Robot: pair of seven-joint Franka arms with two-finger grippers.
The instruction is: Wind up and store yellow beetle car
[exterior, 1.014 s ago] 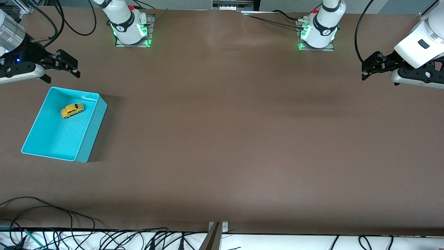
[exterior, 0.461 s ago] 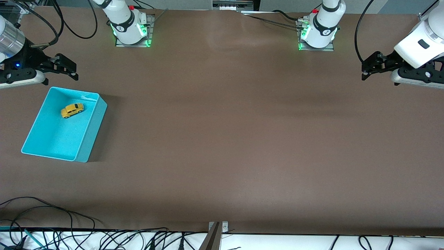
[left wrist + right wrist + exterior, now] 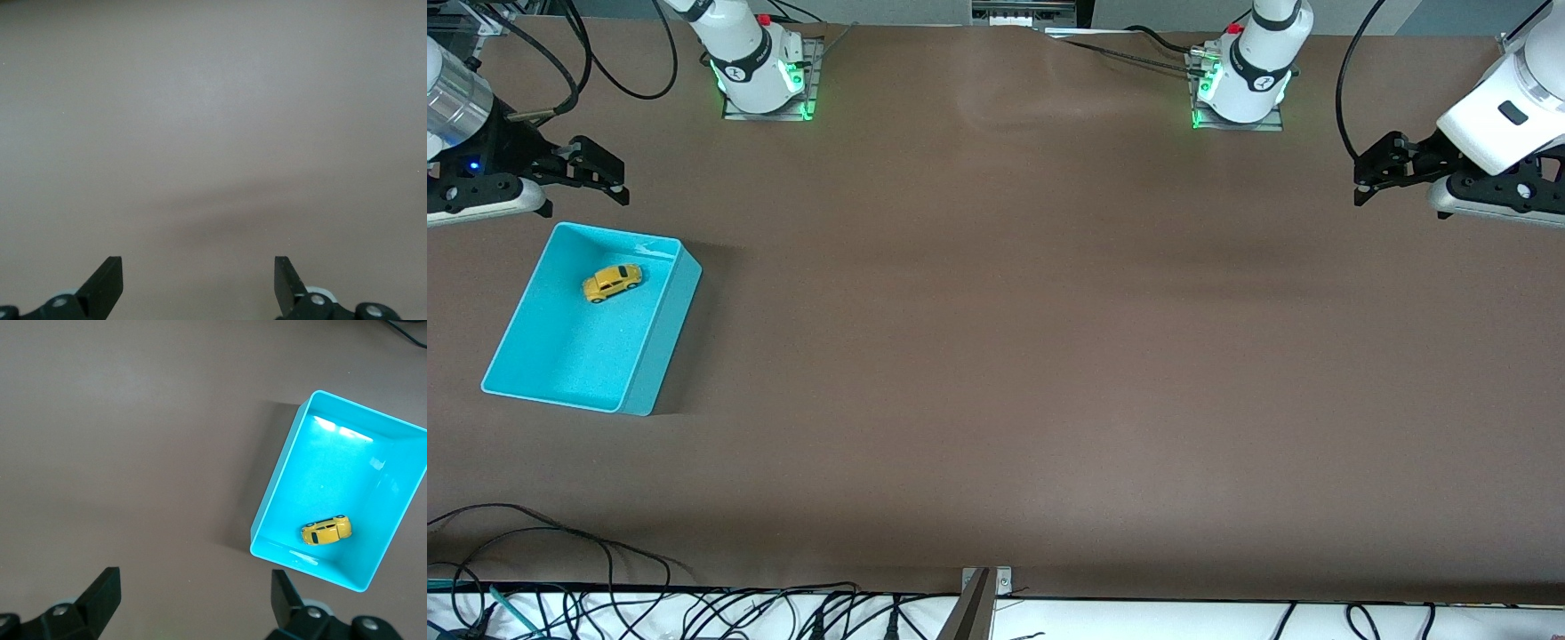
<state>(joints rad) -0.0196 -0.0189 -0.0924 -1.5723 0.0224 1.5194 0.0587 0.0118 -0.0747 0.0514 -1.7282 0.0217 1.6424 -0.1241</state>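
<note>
Your yellow beetle car [image 3: 612, 283] already sits stored in the turquoise bin [image 3: 654, 342] at the right arm's end, so both the right gripper [image 3: 596, 173] and left gripper [image 3: 1374, 178] hang released and empty over bare table.

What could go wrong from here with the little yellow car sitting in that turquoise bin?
The yellow beetle car already lies in the turquoise bin, so little is likely to go wrong.

1. The open right hand hangs just off the bin's rim nearest the robot bases; a low sweep could clip the wall and shove the bin.
2. If the car is wound, it might roll and bump a wall.

The left hand waits open at its own end.
</note>
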